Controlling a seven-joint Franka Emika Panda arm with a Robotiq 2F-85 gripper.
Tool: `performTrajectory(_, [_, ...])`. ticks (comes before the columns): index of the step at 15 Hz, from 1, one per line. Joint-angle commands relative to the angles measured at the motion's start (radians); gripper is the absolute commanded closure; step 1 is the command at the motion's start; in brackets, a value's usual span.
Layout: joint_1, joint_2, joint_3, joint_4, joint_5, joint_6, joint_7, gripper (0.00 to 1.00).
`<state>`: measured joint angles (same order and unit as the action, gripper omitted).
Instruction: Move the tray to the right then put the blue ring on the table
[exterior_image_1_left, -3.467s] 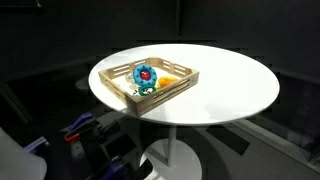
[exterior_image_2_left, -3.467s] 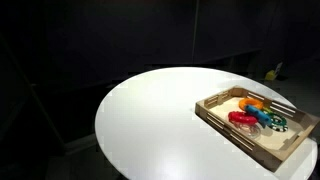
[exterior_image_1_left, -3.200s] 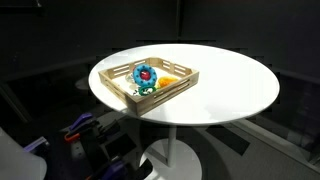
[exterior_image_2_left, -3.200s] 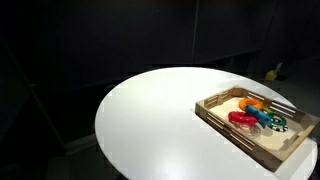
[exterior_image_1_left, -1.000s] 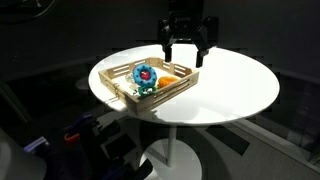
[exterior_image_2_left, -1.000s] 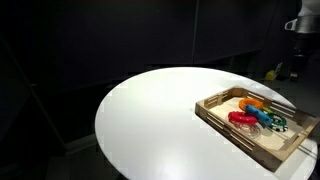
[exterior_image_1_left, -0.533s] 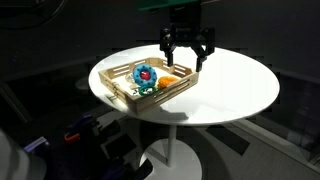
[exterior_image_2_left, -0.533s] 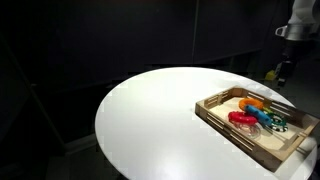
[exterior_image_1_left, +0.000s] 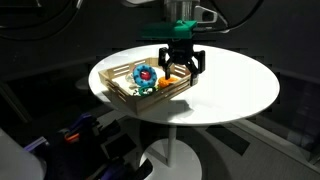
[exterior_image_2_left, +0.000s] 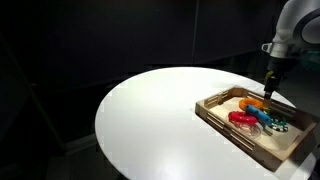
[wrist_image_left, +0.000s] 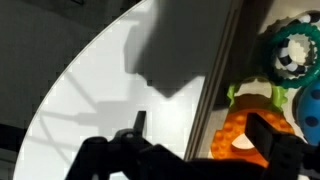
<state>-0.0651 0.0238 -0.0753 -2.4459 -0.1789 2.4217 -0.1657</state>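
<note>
Compared with half a second ago, the gripper (exterior_image_1_left: 180, 69) has descended and shifted toward the tray (exterior_image_1_left: 160, 93); it now hangs directly over the tray's far wall. Three and a half seconds ago no arm was in either exterior view. The tray, on the table (exterior_image_1_left: 235, 85), has not moved, and the blue ring (exterior_image_1_left: 145, 74) remains inside the tray, near its middle, among the other coloured rings. The jaws are spread wide with nothing between them; in the wrist view the gripper (wrist_image_left: 195, 150) shows one dark finger (wrist_image_left: 110, 152) outside the tray wall (wrist_image_left: 215, 85) over the white table (wrist_image_left: 90, 90) and the other over an orange piece (wrist_image_left: 245, 135) inside the tray. In an exterior view the gripper (exterior_image_2_left: 269, 88) hides part of the tray's far wall, and the arm is cut off at the top right frame edge. In that view the tray (exterior_image_2_left: 235, 132) runs to the frame's right edge, and the blue ring (exterior_image_2_left: 262, 116) partly covers a red piece (exterior_image_2_left: 240, 118). In the wrist view a green ring (wrist_image_left: 290, 55) is cropped at the frame edge, and the blue ring is cropped there too.
</note>
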Motion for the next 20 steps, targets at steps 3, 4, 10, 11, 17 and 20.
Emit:
performTrajectory(3, [0.001, 0.047, 0.008, 0.003, 0.017, 0.050, 0.009, 0.11])
performTrajectory(4, [0.000, 0.050, 0.008, 0.003, 0.017, 0.055, 0.009, 0.20])
performTrajectory(10, [-0.008, 0.048, 0.001, 0.010, 0.021, 0.057, 0.005, 0.49])
performTrajectory(11, [-0.009, 0.048, 0.000, 0.011, 0.021, 0.057, 0.005, 0.51])
performTrajectory(17, [-0.031, 0.047, -0.020, 0.017, 0.026, 0.055, -0.001, 0.52])
performTrajectory(20, [-0.050, 0.046, -0.039, 0.019, 0.030, 0.055, -0.007, 0.50])
